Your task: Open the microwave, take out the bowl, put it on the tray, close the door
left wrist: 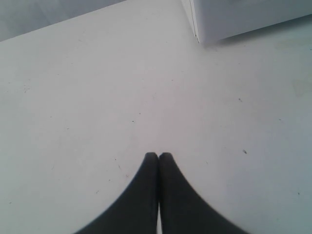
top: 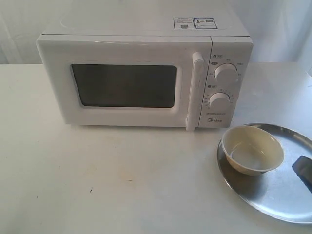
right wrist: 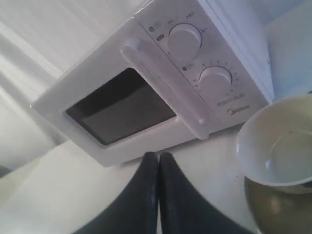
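Observation:
The white microwave (top: 144, 73) stands at the back of the table, its door (top: 122, 85) closed flush and the bar handle (top: 195, 90) upright. The cream bowl (top: 252, 149) sits upright on the silver tray (top: 278, 195) at the front right, near the tray's left rim. My right gripper (right wrist: 158, 155) is shut and empty, high over the table in front of the microwave (right wrist: 161, 83), beside the bowl (right wrist: 278, 146); only a dark tip (top: 303, 169) shows over the tray at the exterior view's right edge. My left gripper (left wrist: 158, 156) is shut and empty over bare table, with a microwave corner (left wrist: 200, 24) ahead.
A white cloth backdrop hangs behind the table. Two round knobs (top: 225, 73) sit on the microwave's right panel. The tray reaches the right edge of the exterior view. Bare white tabletop (top: 97, 175) spreads in front of the microwave on the left.

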